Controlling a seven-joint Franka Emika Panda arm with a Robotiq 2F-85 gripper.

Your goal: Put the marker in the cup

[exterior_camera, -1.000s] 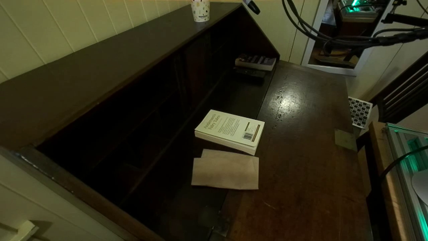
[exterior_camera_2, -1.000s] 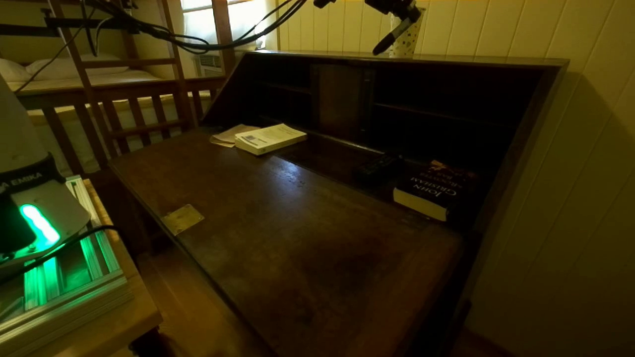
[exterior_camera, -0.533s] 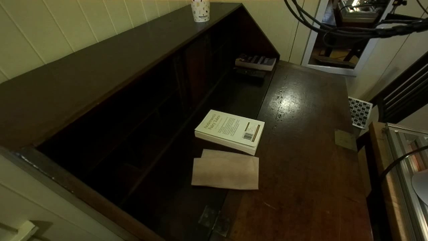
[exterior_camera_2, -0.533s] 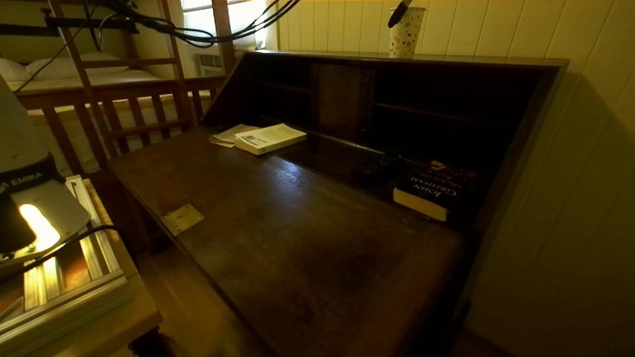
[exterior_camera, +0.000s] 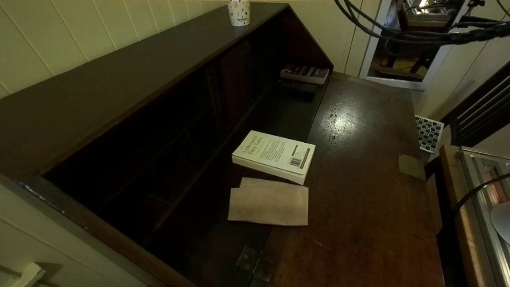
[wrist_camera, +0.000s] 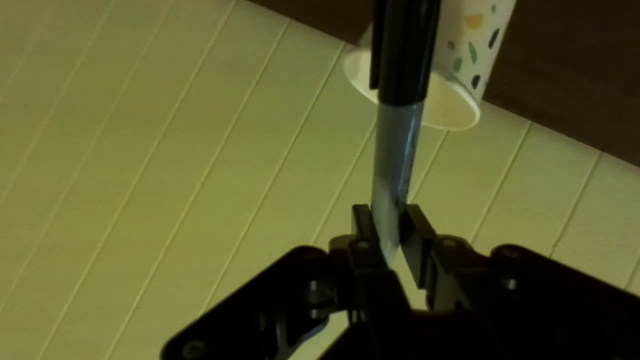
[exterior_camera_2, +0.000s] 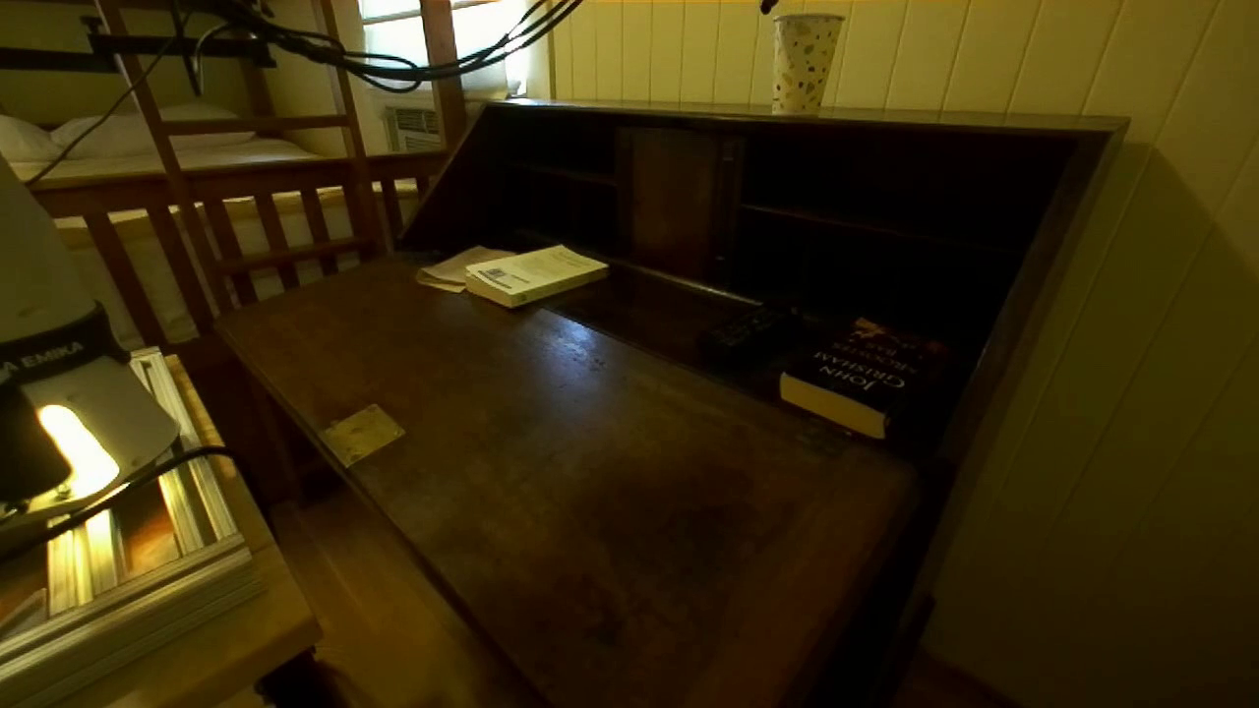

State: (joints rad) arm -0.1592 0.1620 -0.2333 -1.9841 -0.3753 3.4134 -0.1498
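Here's our marker, held in the air outside the cup: a grey barrel, then a glossy black cap with a clip along its side. The gripper has it by the barrel's end, jaws pinching from both sides. Watch the line: in the wrist view the long axis runs almost straight up, leaning a touch right, cap foremost, away from the jaws and across the cup's mouth. The cup appears upside down in that view, so we read the cap as pointing downward. In an exterior view we catch only a dark tip at the top edge, just above the rim and apart from it. In both exterior views the speckled cup stands upright on the top ledge of the dark desk. Lower down we see a white book just beside tan paper, and a black book well apart from both. Behind runs pale panelled wall; farther off, a bed.
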